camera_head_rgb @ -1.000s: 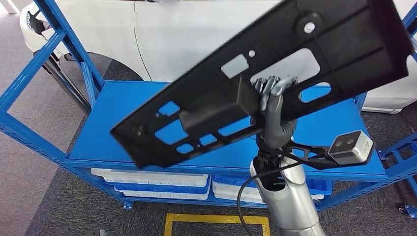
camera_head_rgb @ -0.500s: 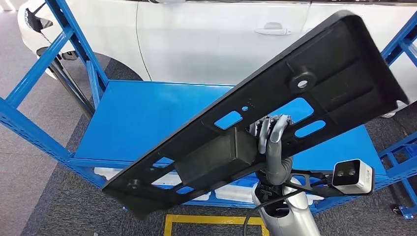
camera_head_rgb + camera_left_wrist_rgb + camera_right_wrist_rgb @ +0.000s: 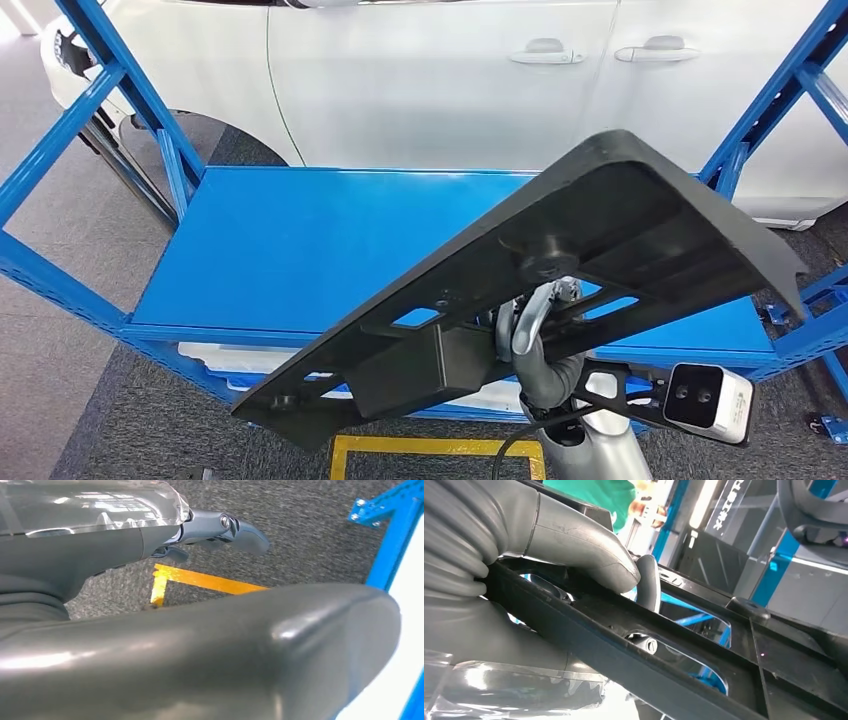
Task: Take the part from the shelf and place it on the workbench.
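A white car (image 3: 420,90) stands behind blue racking on grey carpet (image 3: 60,350) with yellow floor tape (image 3: 440,447)

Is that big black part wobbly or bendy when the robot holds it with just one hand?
Probably stiff: the black part keeps a straight edge though the right hand grips it only near its middle. Likely light for its size, being thin with many cut-out holes. It may tip easily, since both long ends overhang the hand and it already sits slanted.
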{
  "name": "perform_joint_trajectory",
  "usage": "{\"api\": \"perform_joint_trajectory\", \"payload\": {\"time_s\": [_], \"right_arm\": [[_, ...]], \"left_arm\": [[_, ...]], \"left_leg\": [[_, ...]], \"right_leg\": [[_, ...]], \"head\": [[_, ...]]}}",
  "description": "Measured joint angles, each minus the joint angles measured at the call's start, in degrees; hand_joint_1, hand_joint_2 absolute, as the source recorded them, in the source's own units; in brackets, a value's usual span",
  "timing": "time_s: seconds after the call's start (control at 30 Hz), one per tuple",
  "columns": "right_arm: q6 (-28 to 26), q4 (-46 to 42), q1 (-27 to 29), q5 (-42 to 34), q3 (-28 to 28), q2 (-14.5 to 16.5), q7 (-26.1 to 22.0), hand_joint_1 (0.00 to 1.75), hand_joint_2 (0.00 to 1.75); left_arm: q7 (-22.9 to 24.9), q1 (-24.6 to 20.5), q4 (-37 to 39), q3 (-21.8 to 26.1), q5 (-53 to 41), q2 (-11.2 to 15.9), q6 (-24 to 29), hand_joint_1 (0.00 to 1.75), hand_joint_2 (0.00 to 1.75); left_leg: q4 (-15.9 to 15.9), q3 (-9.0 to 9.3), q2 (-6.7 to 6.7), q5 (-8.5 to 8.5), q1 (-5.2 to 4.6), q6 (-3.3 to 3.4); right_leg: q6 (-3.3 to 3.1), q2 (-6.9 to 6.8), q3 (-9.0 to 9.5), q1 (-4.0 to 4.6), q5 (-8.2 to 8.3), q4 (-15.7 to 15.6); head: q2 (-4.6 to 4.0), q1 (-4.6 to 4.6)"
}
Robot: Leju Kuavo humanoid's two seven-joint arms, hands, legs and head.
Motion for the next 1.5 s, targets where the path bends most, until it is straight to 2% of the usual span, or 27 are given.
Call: {"api": "perform_joint_trajectory", "payload": {"time_s": [0.03, 0.07, 0.1, 0.2, 0.23, 0.33, 0.4, 0.5, 0.53, 0.57, 0.6, 0.67, 0.73, 0.83, 0.87, 0.93, 1.0, 1.03, 1.07, 1.13, 1.17, 1.23, 1.27, 1.33, 1.4, 1.43, 1.5], "right_arm": [[-0.48, -0.08, -0.14, 0.26, -0.25, 0.02, 0.00, 1.71, 1.75], [-0.96, -0.14, -0.25, 0.46, -0.48, 0.02, 0.00, 1.71, 1.75], [-1.36, -0.22, -0.37, 0.60, -0.68, 0.02, 0.00, 1.71, 1.75], [-1.77, -0.69, -0.94, 0.73, -1.03, 0.02, 0.00, 1.71, 1.75], [-1.77, -0.81, -1.08, 0.76, -1.08, 0.02, 0.00, 1.71, 1.75], [-1.77, -0.96, -1.20, 0.84, -1.21, 0.03, -0.01, 1.71, 1.75], [-1.78, -1.04, -1.35, 0.86, -1.39, 0.02, -0.02, 1.71, 1.75], [-1.85, -1.08, -1.49, 0.86, -1.60, -0.01, -0.02, 1.71, 1.75], [-1.86, -1.08, -1.48, 0.86, -1.64, -0.01, -0.02, 1.71, 1.75], [-1.86, -1.08, -1.49, 0.86, -1.68, -0.01, -0.02, 1.71, 1.75], [-1.86, -1.08, -1.50, 0.86, -1.72, -0.01, -0.02, 1.71, 1.75], [-1.86, -1.09, -1.64, 0.86, -1.77, -0.01, -0.02, 1.71, 1.75], [-1.87, -1.17, -1.79, 0.87, -1.79, -0.01, -0.02, 1.71, 1.75], [-1.95, -1.25, -1.94, 0.95, -1.87, 0.02, -0.02, 1.71, 1.75], [-1.94, -1.26, -1.98, 0.94, -1.89, 0.05, -0.02, 1.71, 1.75], [-1.84, -1.34, -2.02, 0.81, -1.93, 0.25, -0.02, 1.71, 1.75], [-1.66, -1.40, -2.00, 0.68, -1.94, 0.44, -0.02, 1.71, 1.75], [-1.50, -1.40, -1.95, 0.68, -1.94, 0.48, -0.02, 1.71, 1.75], [-1.23, -1.40, -1.92, 0.68, -1.97, 0.48, -0.02, 1.71, 1.75], [-0.15, -1.42, -1.89, 0.61, -2.26, 0.55, -0.02, 1.71, 1.75], [0.43, -1.44, -1.94, 0.55, -2.54, 0.68, -0.02, 1.71, 1.75], [0.78, -1.49, -1.84, 0.62, -3.21, 0.93, -0.02, 1.71, 1.75], [0.56, -1.50, -1.61, 0.81, -3.57, 0.99, -0.02, 1.71, 1.75], [0.77, -1.47, -0.71, 1.35, -4.67, 0.92, -0.02, 1.71, 1.75], [1.94, -1.43, 0.14, 1.72, -6.27, 0.86, -0.02, 1.71, 1.75], [2.42, -1.38, 0.41, 1.85, -7.02, 0.84, -0.02, 1.71, 1.75], [2.87, -1.17, 0.77, 2.14, -8.11, 0.83, -0.02, 1.71, 1.75]], "left_arm": [[0.30, 0.04, 0.00, -0.04, 0.03, 0.00, -0.02, 0.00, 0.00], [0.58, 0.09, 0.00, -0.06, 0.08, 0.00, -0.02, 0.00, 0.00], [0.80, 0.13, 0.00, -0.08, 0.12, 0.00, -0.03, 0.00, 0.00], [1.03, 0.06, 0.00, -0.15, 0.17, 0.12, -0.04, 0.00, 0.00], [1.03, 0.04, 0.00, -0.18, 0.17, 0.17, -0.03, 0.00, 0.00], [1.06, 0.19, 0.00, -0.24, 0.17, 0.20, 0.00, 0.00, 0.00], [1.05, 0.15, 0.00, -0.33, 0.18, 0.16, 0.00, 0.00, 0.00], [1.05, 0.14, 0.00, -0.51, 0.19, 0.15, -0.04, 0.00, 0.00], [1.06, 0.17, 0.00, -0.54, 0.18, 0.15, -0.05, 0.00, 0.00], [1.06, 0.19, 0.00, -0.56, 0.18, 0.15, -0.06, 0.00, 0.00], [1.06, 0.20, 0.00, -0.57, 0.17, 0.14, -0.07, 0.00, 0.00], [1.06, 0.19, 0.00, -0.60, 0.18, 0.11, -0.08, 0.00, 0.00], [1.07, 0.20, 0.00, -0.61, 0.18, 0.11, -0.09, 0.00, 0.00], [1.34, 0.28, 0.00, -0.61, 0.48, 0.16, -0.02, 0.00, 0.00], [1.53, 0.37, 0.00, -0.61, 0.71, 0.22, 0.04, 0.00, 0.00], [1.84, 0.86, 0.00, -0.55, 1.26, 0.34, 0.16, 0.00, 0.00], [1.93, 1.69, 0.00, -0.42, 1.64, 0.37, 0.19, 0.00, 0.00], [1.96, 2.10, 0.00, -0.34, 1.73, 0.38, 0.20, 0.00, 0.00], [1.99, 2.42, 0.00, -0.25, 1.77, 0.40, 0.20, 0.00, 0.00], [2.13, 2.78, 0.00, -0.10, 1.66, 0.42, 0.30, 0.00, 0.00], [2.74, 2.83, 0.00, -0.06, 1.49, 0.46, 0.66, 0.00, 0.00], [7.04, 2.91, 0.00, 0.00, 0.74, 0.59, 2.74, 0.00, 0.00], [10.16, 3.03, 0.00, 0.05, 0.31, 0.65, 4.20, 0.00, 0.00], [15.24, 3.71, 0.00, 0.26, -0.28, 0.68, 6.55, 0.00, 0.00], [17.02, 4.35, 0.00, 0.49, -0.40, 0.67, 7.63, 0.00, 0.00], [17.38, 4.51, 0.00, 0.58, -0.34, 0.63, 7.99, 0.00, 0.00], [17.62, 4.62, 0.00, 0.78, -0.16, 0.52, 8.45, 0.00, 0.00]], "left_leg": [[2.17, -0.75, 0.00, -0.65, -0.01, 0.04], [2.06, -0.37, 0.00, -0.14, -0.02, 0.20], [-0.56, 1.24, 0.00, 1.40, -0.06, 0.49], [-12.43, 7.76, 0.01, 5.93, -0.52, 1.65], [-14.16, 8.55, 0.00, 6.39, -0.73, 1.89], [-15.01, 8.21, 0.07, 7.43, -0.83, 2.47], [-15.70, 7.57, 0.28, 8.65, -0.51, 3.13], [-15.74, 5.69, 0.47, 10.07, -0.50, 3.58], [-15.59, 4.99, 0.51, 10.49, -0.52, 3.56], [-15.38, 4.28, 0.54, 10.88, -0.53, 3.50], [-15.12, 3.58, 0.54, 11.23, -0.53, 3.40], [-14.41, 2.28, 0.52, 11.81, -0.55, 3.04], [-13.92, 1.53, 0.49, 12.41, -0.62, 2.47], [-14.18, 1.23, 0.42, 13.65, -0.63, 1.41], [-13.94, 0.91, 0.37, 13.26, -0.56, 1.09], [-10.46, -0.49, 0.28, 9.25, -0.36, 0.54], [-3.27, -2.31, 0.28, 3.45, -0.16, 0.01], [-0.13, -2.70, 0.28, 2.08, -0.11, -0.17], [1.62, -2.42, 0.28, 2.06, -0.11, -0.27], [-0.56, 0.91, 0.28, 4.71, -0.12, -0.13], [-4.32, 4.03, 0.25, 5.73, -0.14, 0.12], [-12.61, 9.98, 0.18, 5.54, -0.43, 0.78], [-15.17, 11.64, 0.14, 4.96, -0.61, 1.10], [-16.35, 11.77, 0.17, 5.19, -0.79, 1.80], [-16.68, 10.85, 0.47, 6.52, -0.62, 2.72], [-16.85, 10.10, 0.60, 7.35, -0.50, 3.12], [-16.75, 8.24, 0.70, 8.81, -0.58, 3.54]], "right_leg": [[-0.08, -0.02, -0.15, 0.14, 0.11, 0.01], [-0.12, -0.02, -0.26, 0.28, 0.22, 0.01], [-0.10, -0.01, -0.32, 0.41, 0.34, 0.01], [0.32, 0.06, -0.48, 0.71, 0.78, 0.05], [0.62, 0.06, -0.58, 0.71, 0.99, 0.06], [1.73, 0.07, -0.92, 0.64, 1.50, -0.06], [2.30, 0.12, -1.94, 0.62, -1.00, 2.11], [2.89, 0.10, -5.04, 0.33, -8.20, 12.07], [3.06, 0.09, -5.38, 0.27, -9.11, 14.55], [3.17, 0.09, -4.79, 0.20, -8.80, 15.15], [3.22, 0.08, -3.20, 0.13, -7.57, 13.76], [3.02, 0.07, 2.22, 0.05, -5.23, 6.20], [2.45, 0.09, 5.72, 0.31, -4.83, 0.42], [1.29, 0.05, 5.40, 0.55, -4.19, -0.74], [0.86, -0.05, 4.98, 0.44, -3.61, -0.86], [0.14, -0.23, 3.81, 0.20, -2.26, -1.12], [-0.20, -0.24, 2.28, 0.20, -1.03, -1.09], [-0.19, -0.23, 1.51, 0.23, -0.43, -1.06], [-0.12, -0.24, 0.73, 0.25, 0.15, -1.00], [0.14, -0.26, -0.80, 0.29, 1.27, -0.86], [0.31, -0.30, -1.41, 0.31, 1.78, -0.75], [0.84, -0.35, -2.06, 0.42, 2.71, -0.64], [1.18, -0.38, -2.10, 0.43, 3.13, -0.69], [1.96, -0.39, -2.04, 0.40, 4.01, -1.02], [2.55, -0.18, -2.82, 0.27, 2.44, 0.06], [2.78, -0.09, -3.62, 0.22, 0.08, 2.00], [3.09, -0.02, -5.60, 0.06, -5.94, 8.95]], "head": [[0.00, 0.00], [0.00, 0.00], [0.00, 0.00], [0.00, 0.00], [0.00, 0.00], [0.00, 0.00], [0.00, 0.01], [0.00, 0.02], [0.00, 0.01], [0.00, 0.01], [0.00, 0.01], [0.00, 0.01], [0.00, 0.00], [0.00, 0.01], [0.00, 0.01], [0.00, 0.01], [0.00, 0.00], [0.00, 0.00], [0.00, 0.00], [0.00, 0.00], [0.00, 0.00], [0.00, 0.01], [0.00, 0.01], [0.00, 0.01], [0.00, 0.01], [0.00, 0.02], [0.00, 0.01]]}}
